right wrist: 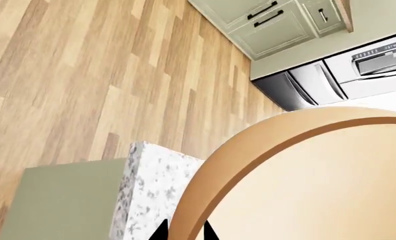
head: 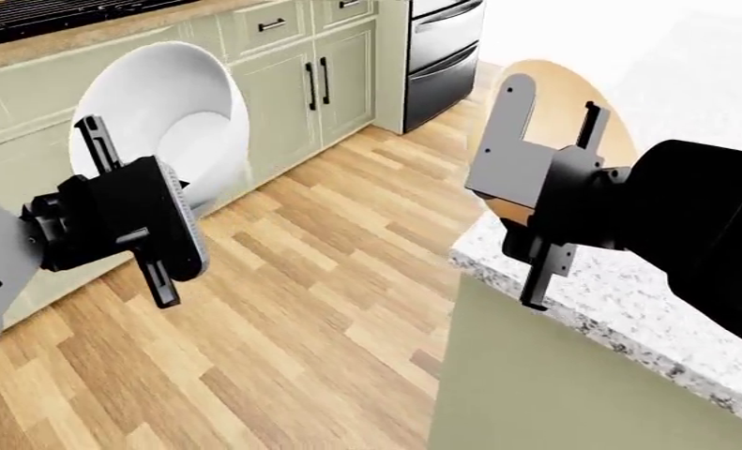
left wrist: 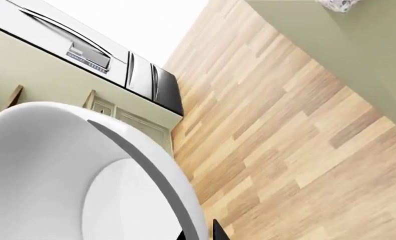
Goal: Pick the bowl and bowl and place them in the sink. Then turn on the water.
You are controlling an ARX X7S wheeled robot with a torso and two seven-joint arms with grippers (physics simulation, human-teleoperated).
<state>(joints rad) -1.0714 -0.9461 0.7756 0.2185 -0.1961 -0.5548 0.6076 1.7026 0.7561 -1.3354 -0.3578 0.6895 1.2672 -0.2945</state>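
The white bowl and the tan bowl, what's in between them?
Just bare wooden floor. In the head view, the white bowl in the left end effector and the tan bowl in the right end effector are held apart over it.

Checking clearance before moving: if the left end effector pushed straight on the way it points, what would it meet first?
Apart from the white bowl the left end effector holds, probably the green lower cabinets behind; depth is unclear.
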